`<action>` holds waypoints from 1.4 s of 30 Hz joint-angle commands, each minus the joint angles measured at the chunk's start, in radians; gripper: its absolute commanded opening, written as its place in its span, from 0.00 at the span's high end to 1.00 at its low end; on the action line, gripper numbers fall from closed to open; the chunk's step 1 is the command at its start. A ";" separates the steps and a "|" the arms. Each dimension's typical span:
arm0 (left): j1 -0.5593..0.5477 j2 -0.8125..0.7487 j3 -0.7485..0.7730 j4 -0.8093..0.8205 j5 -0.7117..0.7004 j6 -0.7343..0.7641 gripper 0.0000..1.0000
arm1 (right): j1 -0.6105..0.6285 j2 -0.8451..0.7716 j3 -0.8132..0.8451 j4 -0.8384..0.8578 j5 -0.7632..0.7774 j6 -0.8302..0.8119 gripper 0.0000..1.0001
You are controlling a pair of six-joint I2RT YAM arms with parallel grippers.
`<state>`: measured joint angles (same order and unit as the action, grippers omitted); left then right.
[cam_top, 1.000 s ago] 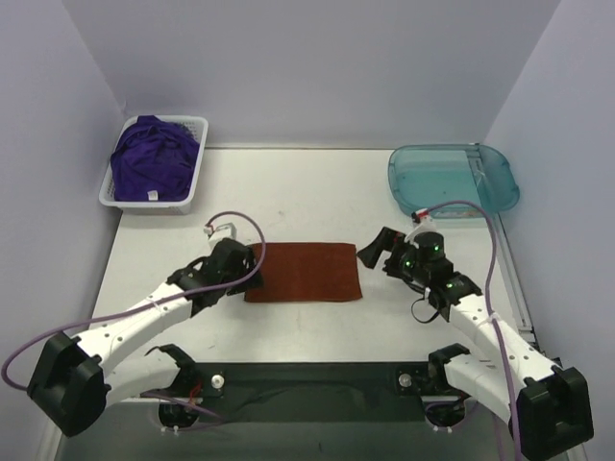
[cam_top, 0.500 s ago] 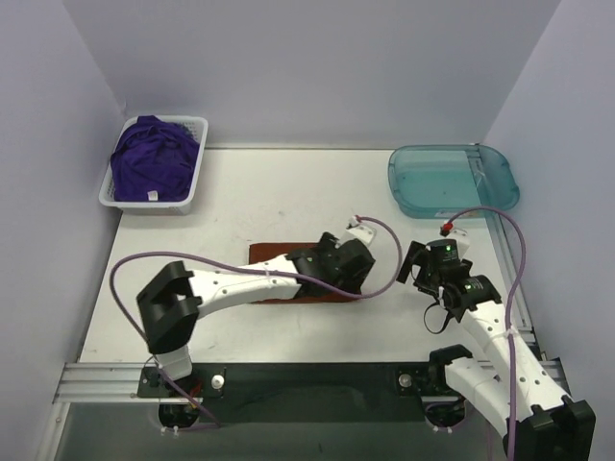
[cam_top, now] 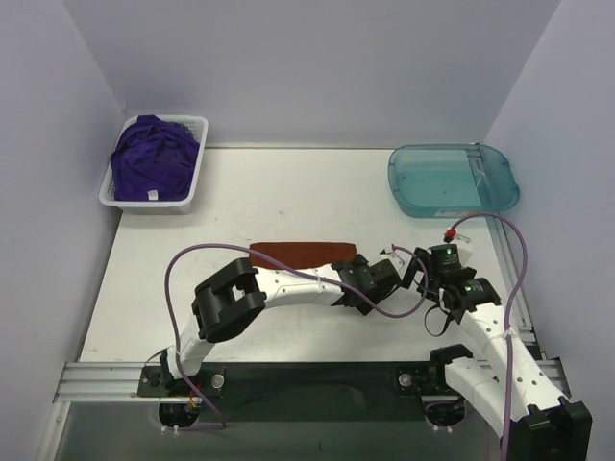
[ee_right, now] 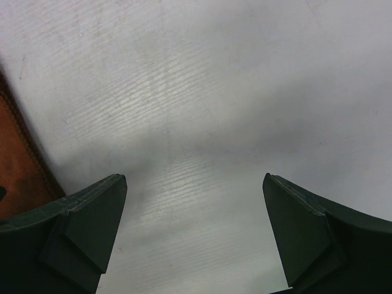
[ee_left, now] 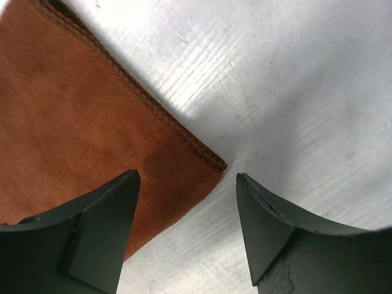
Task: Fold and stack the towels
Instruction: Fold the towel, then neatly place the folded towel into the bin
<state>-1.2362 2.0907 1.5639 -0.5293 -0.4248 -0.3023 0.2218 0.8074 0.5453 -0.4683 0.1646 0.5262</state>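
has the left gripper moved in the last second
Yes. The left gripper has swept right, from the orange towel's left edge to its right end, now nearer the teal tray.

The left arm (cam_top: 293, 283) and right arm (cam_top: 500, 346) have white shells with black joints, and a purple cable (cam_top: 171, 277) runs along each. Green lights (cam_top: 448, 257) glow on the right wrist, near a red cable tip (cam_top: 449, 233). The left hand (ee_left: 185, 177) and right hand (ee_right: 193, 177) have dark, wedge-shaped fingers (ee_left: 101, 226).
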 commanded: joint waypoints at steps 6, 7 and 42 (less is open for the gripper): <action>-0.005 0.066 0.030 -0.018 0.034 -0.012 0.31 | -0.012 -0.014 -0.019 -0.010 -0.017 0.015 0.00; -0.005 0.077 0.025 -0.018 0.028 -0.017 0.33 | -0.013 -0.017 -0.022 -0.007 -0.019 0.015 0.00; 0.127 -0.233 -0.314 0.245 0.127 -0.087 1.00 | -0.064 0.261 -0.185 0.684 -0.637 0.368 0.00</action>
<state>-1.1168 1.9282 1.2617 -0.3382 -0.3283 -0.3664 0.1642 0.9730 0.3695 0.0116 -0.3470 0.8143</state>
